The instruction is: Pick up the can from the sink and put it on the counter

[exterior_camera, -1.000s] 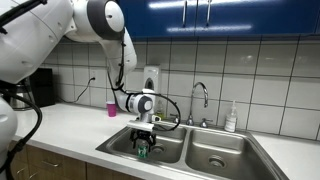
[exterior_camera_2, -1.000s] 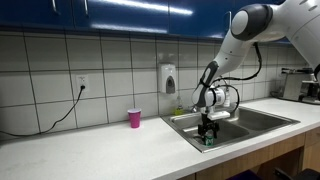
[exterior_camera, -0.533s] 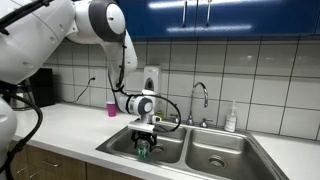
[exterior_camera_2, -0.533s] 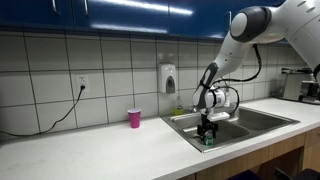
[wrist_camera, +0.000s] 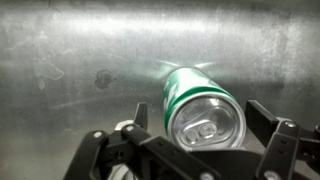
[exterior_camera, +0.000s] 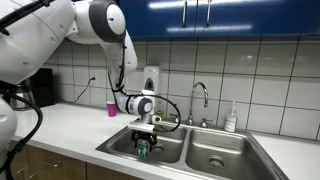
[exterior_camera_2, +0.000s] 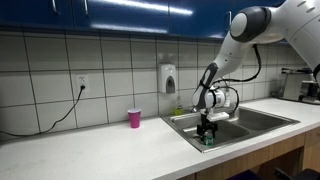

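The green can (wrist_camera: pixel 197 100) with its silvery top stands upright on the floor of the steel sink (exterior_camera: pixel 113 144), in the basin nearer the counter. It also shows in both exterior views (exterior_camera: pixel 142 152) (exterior_camera_2: pixel 208 140), its top partly hidden by the fingers. My gripper (wrist_camera: pixel 198 118) is down in the basin (exterior_camera: pixel 143 146) (exterior_camera_2: pixel 208 133). Its two fingers stand on either side of the can's top, open, with small gaps to the can. The white counter (exterior_camera: pixel 65 125) (exterior_camera_2: pixel 100 150) runs beside the sink (exterior_camera_2: pixel 262 118).
A pink cup (exterior_camera: pixel 112 109) (exterior_camera_2: pixel 134 118) stands on the counter near the tiled wall. A chrome faucet (exterior_camera: pixel 200 96) and a soap bottle (exterior_camera: pixel 231 120) stand behind the sink. A soap dispenser (exterior_camera_2: pixel 168 78) hangs on the wall. The other basin (exterior_camera: pixel 215 155) lies beside.
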You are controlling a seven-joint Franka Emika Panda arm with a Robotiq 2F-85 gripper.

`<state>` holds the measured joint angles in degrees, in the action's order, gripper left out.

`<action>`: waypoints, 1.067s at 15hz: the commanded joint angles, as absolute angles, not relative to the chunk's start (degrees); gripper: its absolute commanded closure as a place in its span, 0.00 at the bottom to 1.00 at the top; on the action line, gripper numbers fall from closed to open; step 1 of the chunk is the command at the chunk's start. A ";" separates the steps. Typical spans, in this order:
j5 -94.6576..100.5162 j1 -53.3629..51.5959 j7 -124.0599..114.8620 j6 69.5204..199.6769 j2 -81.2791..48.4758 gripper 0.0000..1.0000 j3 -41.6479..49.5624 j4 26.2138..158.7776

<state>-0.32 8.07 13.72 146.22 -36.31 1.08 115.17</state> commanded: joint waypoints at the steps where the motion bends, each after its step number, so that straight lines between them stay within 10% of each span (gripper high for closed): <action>1: -1.00 9.41 14.49 145.92 -36.97 0.00 -0.12 114.05; 3: -1.01 9.43 14.56 145.90 -37.02 0.00 -0.16 114.01; 4: -1.01 9.46 14.59 146.06 -37.07 0.25 -0.16 114.02; 9: -1.07 9.55 14.69 146.20 -37.32 0.58 -0.23 113.92; 16: -1.02 9.26 14.18 144.60 -34.41 0.62 -0.08 115.25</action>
